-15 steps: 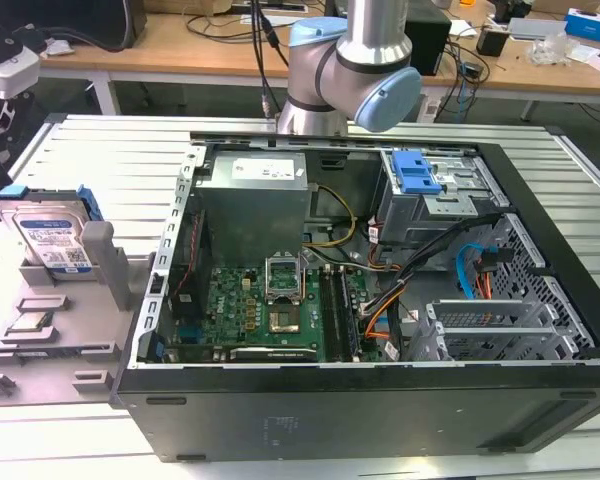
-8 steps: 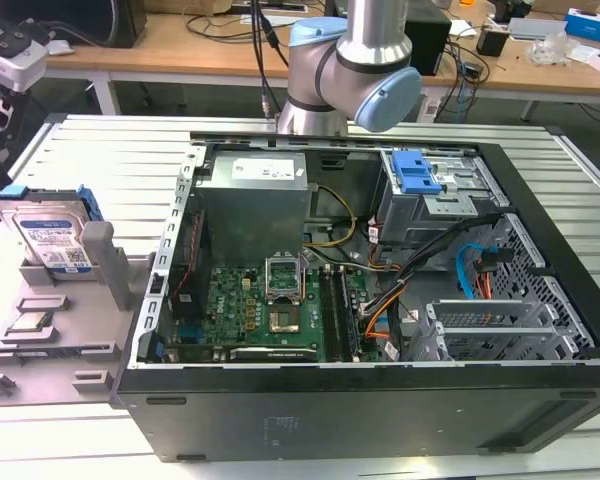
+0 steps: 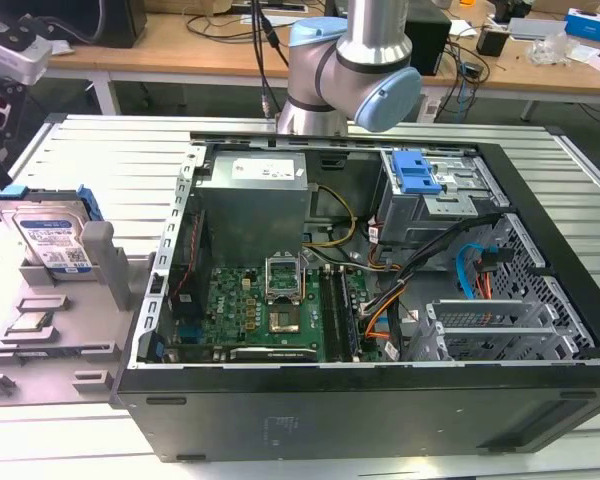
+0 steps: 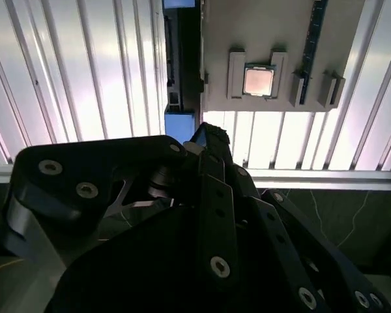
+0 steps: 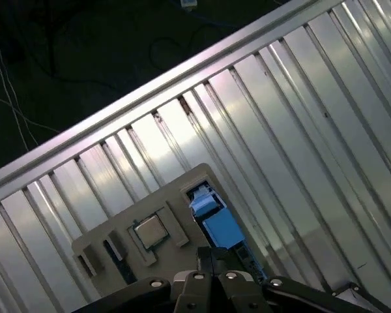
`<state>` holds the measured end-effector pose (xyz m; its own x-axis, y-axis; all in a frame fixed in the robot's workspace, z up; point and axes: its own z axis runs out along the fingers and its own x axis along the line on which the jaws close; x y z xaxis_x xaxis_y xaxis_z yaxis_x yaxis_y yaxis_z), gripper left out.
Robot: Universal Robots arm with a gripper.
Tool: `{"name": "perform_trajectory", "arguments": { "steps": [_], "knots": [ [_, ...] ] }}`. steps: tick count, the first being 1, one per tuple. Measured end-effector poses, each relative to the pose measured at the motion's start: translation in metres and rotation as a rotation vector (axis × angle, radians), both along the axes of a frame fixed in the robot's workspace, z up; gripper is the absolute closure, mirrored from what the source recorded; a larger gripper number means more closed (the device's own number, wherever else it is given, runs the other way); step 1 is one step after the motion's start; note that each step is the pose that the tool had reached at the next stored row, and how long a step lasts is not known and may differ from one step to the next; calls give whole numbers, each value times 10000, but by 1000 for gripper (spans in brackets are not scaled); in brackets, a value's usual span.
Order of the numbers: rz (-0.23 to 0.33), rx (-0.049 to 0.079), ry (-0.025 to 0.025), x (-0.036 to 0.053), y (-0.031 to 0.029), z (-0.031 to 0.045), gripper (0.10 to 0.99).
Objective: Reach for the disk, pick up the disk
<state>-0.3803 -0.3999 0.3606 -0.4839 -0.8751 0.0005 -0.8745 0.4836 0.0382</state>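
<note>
Open computer case on a ribbed bench, with a parts fixture beside it.
The black computer case (image 3: 380, 420) lies on its side on the ribbed metal bench (image 3: 90, 150), side panel off. Inside are a green motherboard (image 3: 260, 310), a grey power supply (image 3: 255, 190) at the far wall, a blue latch (image 3: 415, 172) on the drive cage (image 3: 450, 200), and orange and blue cables (image 3: 475, 270). A grey fixture (image 3: 55, 345) stands on the exterior view's left. In the second wrist view a square processor chip (image 4: 259, 81) sits in one of its recesses. A wooden bench (image 3: 180, 45) strewn with cables runs behind.
</note>
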Motion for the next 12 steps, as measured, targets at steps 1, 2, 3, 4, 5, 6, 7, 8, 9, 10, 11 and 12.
{"name": "perform_trajectory", "arguments": {
  "steps": [1,2,3,4,5,6,7,8,9,10,11,12],
  "knots": [
    [276,1,-1,0,0,-1,980],
    [425,0,0,0,0,0,980],
    [571,0,0,0,0,0,980],
    [811,0,0,0,0,0,980],
    [1154,0,-1,0,0,0,980],
    [1486,0,-1,0,0,0,980],
    [1817,0,0,0,0,0,980],
    [2077,0,-1,0,0,0,980],
    [2203,0,0,0,0,0,980],
    [2344,0,0,0,0,0,980],
    [2497,0,0,0,0,0,980],
    [2689,0,-1,0,0,-1,980]
  ]
}}
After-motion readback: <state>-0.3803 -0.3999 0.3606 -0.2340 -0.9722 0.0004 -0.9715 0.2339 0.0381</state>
